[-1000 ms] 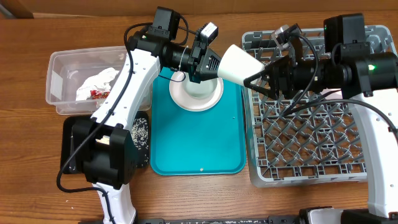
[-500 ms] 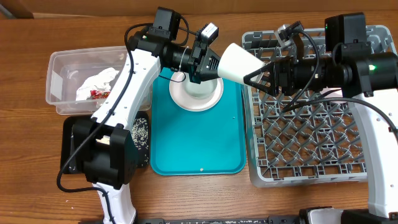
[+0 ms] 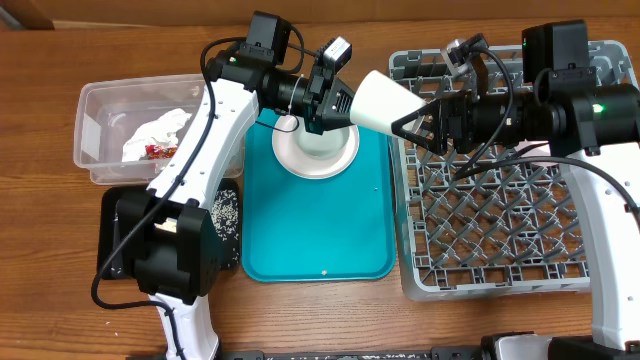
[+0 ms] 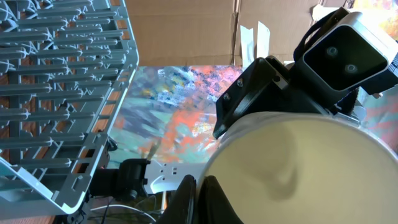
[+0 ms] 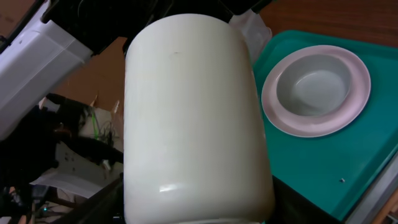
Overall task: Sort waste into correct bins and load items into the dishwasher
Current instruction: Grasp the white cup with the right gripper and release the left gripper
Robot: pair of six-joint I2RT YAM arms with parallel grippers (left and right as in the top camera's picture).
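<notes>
Cream, teal and grey on brown wood grain.
The cup (image 3: pixel 385 103) is plain cream-white; the bowl (image 3: pixel 320 156) pale pink-white on a teal tray (image 3: pixel 315 235). The dish rack (image 3: pixel 500 215) is a grey lattice, the black bin (image 3: pixel 112 230) flecked white, the paper (image 3: pixel 150 130) white, and the tabletop (image 3: pixel 60 300) brown wood grain.

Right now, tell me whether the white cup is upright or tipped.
Tipped. The white cup lies sideways in the air, spanning from the left pincer to the right pincer; the right wrist view shows its side wall.
</notes>
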